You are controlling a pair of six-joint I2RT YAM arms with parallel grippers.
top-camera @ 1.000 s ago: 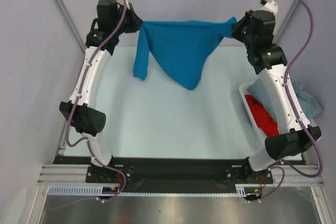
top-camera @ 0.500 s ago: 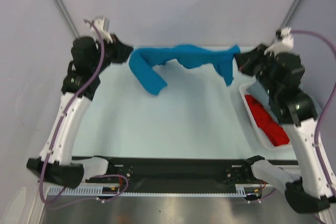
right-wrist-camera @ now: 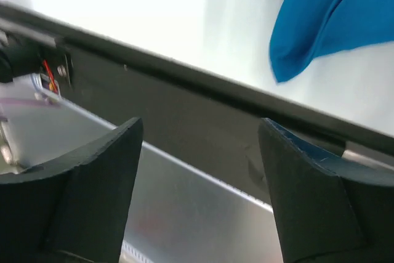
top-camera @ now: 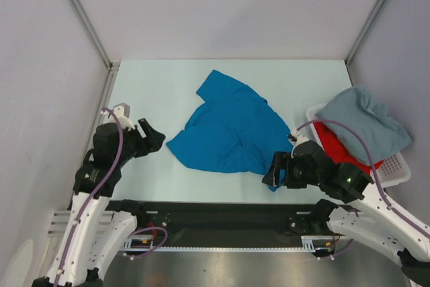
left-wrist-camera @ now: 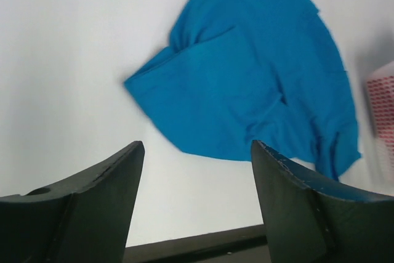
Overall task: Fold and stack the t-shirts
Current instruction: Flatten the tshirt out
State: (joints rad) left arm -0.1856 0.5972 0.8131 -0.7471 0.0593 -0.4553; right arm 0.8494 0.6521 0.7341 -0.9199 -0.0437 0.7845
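The bright blue t-shirt (top-camera: 228, 132) lies crumpled and spread on the pale table, free of both grippers. My left gripper (top-camera: 158, 138) hovers just left of its left corner, open and empty; in the left wrist view the blue t-shirt (left-wrist-camera: 246, 84) lies beyond the left gripper (left-wrist-camera: 197, 152). My right gripper (top-camera: 270, 174) is open by the shirt's near right corner; the right wrist view shows that blue corner (right-wrist-camera: 326, 16) above the empty right gripper (right-wrist-camera: 201, 124). The pale grey-blue t-shirt (top-camera: 366, 122) lies over the red t-shirt (top-camera: 339, 154) in the basket.
The white slatted basket (top-camera: 398, 171) stands at the table's right edge, also seen as a pink blur (left-wrist-camera: 381, 100) in the left wrist view. The black base rail (right-wrist-camera: 203, 109) runs along the near edge. Grey walls enclose the table on three sides.
Both grippers held the blue t-shirt stretched in the air at the back. They swept toward the near edge, opened and let it go; it now lies on the table.
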